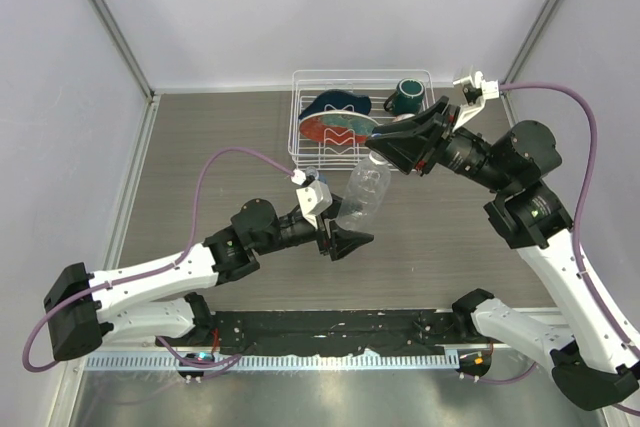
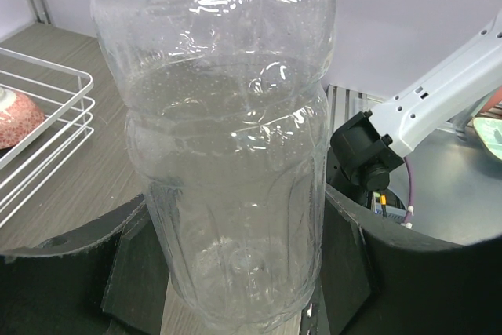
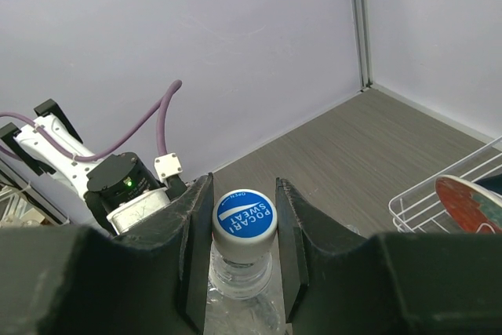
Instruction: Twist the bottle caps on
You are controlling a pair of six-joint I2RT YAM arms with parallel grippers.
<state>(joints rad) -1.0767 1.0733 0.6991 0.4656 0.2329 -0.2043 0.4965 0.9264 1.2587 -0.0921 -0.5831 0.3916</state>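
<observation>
We see the plain bottle [image 1: 363, 195] tilted just before the near edge of the wire rack [image 1: 297, 117], its neck toward the rack. Our left gripper [image 2: 239, 272] clasps its lower body; our right gripper [image 3: 243, 229] is clamped on the blue cap [image 3: 245, 213] seated on the neck.
</observation>
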